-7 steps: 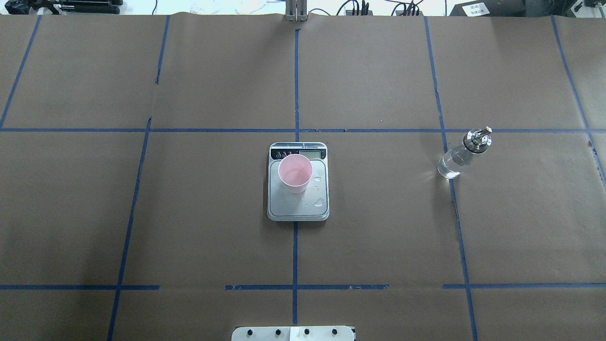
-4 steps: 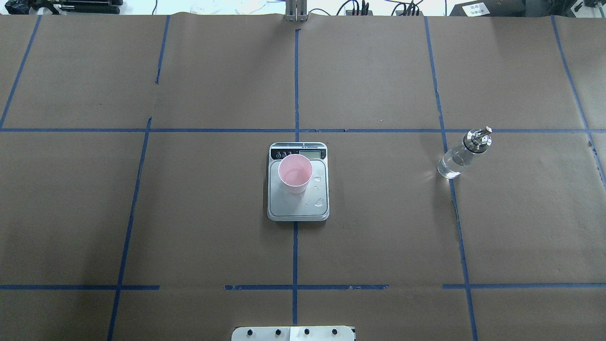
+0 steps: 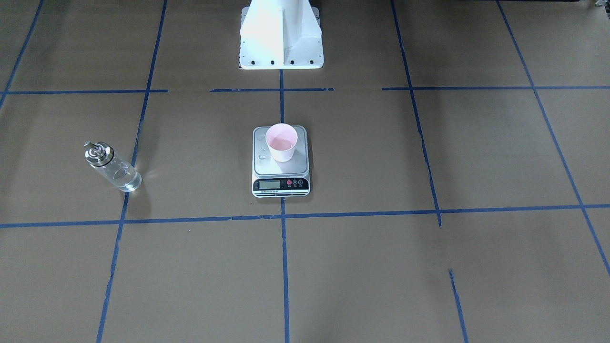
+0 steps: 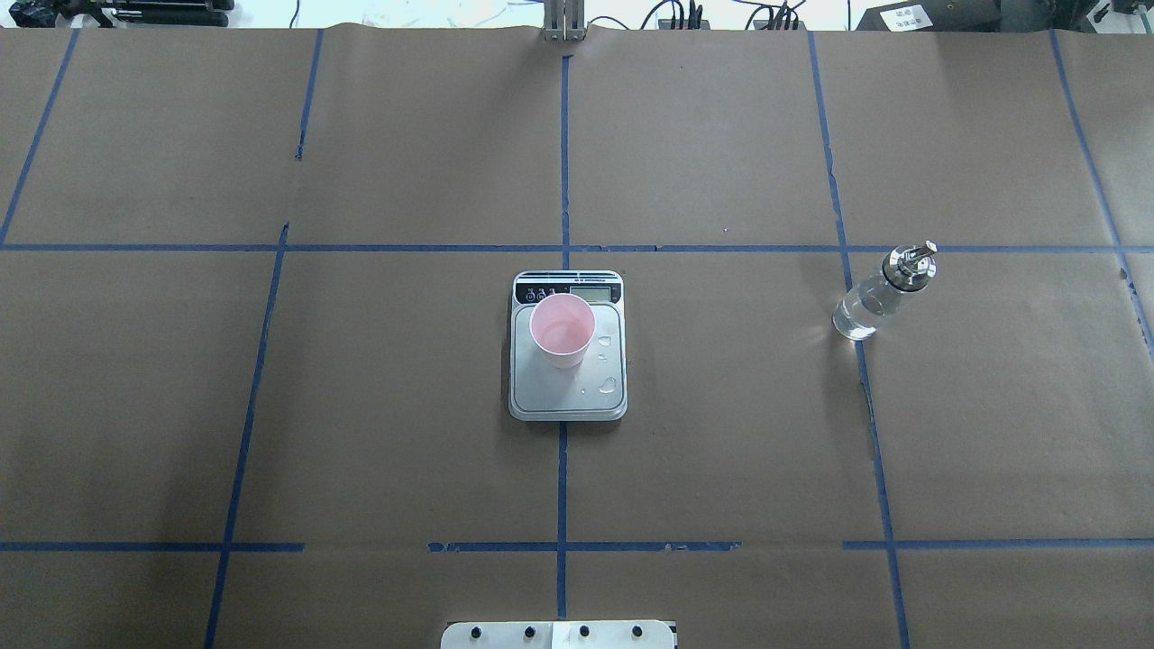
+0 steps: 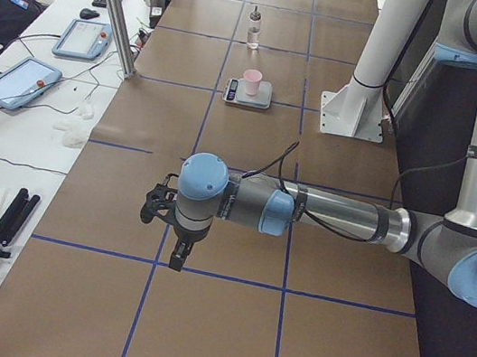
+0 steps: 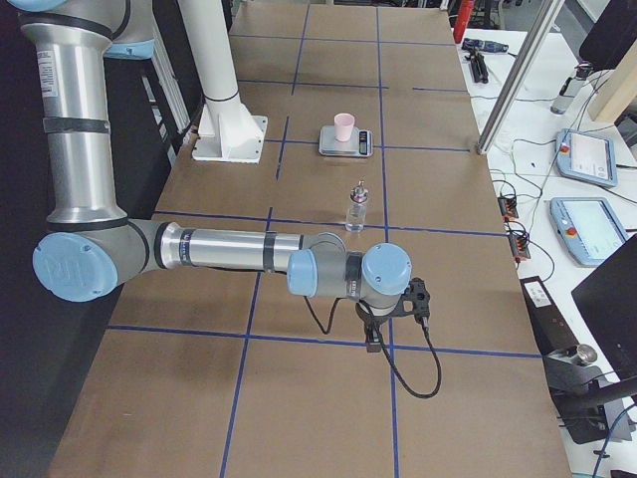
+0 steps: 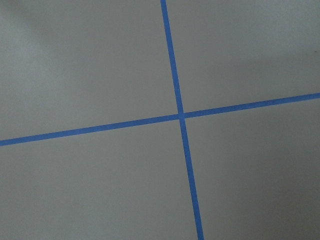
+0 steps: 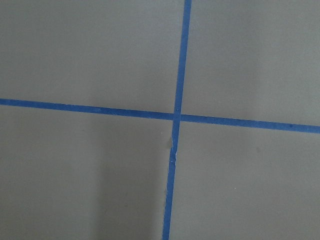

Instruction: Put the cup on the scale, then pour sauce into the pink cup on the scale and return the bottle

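The pink cup [image 4: 562, 329] stands upright on the scale [image 4: 568, 392] at the table's middle, near the display strip; it also shows in the front view [image 3: 281, 142]. A little clear liquid lies in the cup. The glass bottle [image 4: 870, 302] with its silver pourer cap stands upright on the table to the right, holding clear sauce [image 3: 123, 178]. Both arms are far from these things. The left gripper [image 5: 176, 258] hangs over the table's left end and the right gripper [image 6: 375, 339] over its right end. I cannot tell whether either is open or shut.
Water drops [image 4: 609, 385] lie on the scale's platform beside the cup. The robot's white base [image 3: 281, 38] stands behind the scale. Blue tape lines cross the brown paper. Side benches hold tablets [image 6: 589, 157] and a metal post [image 5: 112, 2].
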`<control>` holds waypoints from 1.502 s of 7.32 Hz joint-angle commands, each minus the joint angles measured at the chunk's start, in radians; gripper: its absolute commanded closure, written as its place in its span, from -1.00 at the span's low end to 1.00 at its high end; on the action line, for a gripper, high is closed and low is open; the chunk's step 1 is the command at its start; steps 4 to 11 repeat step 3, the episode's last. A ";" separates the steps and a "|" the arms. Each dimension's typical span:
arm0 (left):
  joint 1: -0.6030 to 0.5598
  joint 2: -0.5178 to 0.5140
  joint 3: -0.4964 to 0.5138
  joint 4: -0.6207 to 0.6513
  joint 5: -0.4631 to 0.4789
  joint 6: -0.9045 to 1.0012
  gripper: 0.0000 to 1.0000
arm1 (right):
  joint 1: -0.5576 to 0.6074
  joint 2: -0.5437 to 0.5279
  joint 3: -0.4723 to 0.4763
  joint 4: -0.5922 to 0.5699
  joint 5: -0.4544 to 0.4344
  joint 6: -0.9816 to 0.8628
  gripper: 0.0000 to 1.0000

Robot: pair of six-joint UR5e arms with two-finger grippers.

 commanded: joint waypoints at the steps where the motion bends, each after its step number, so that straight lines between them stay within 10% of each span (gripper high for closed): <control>1: 0.000 0.000 0.000 0.000 0.000 0.000 -1.00 | 0.000 0.000 0.000 0.000 0.000 -0.002 -1.00; 11: 0.000 0.000 0.000 0.000 0.000 0.000 -1.00 | 0.000 0.003 0.001 0.000 0.000 0.003 -1.00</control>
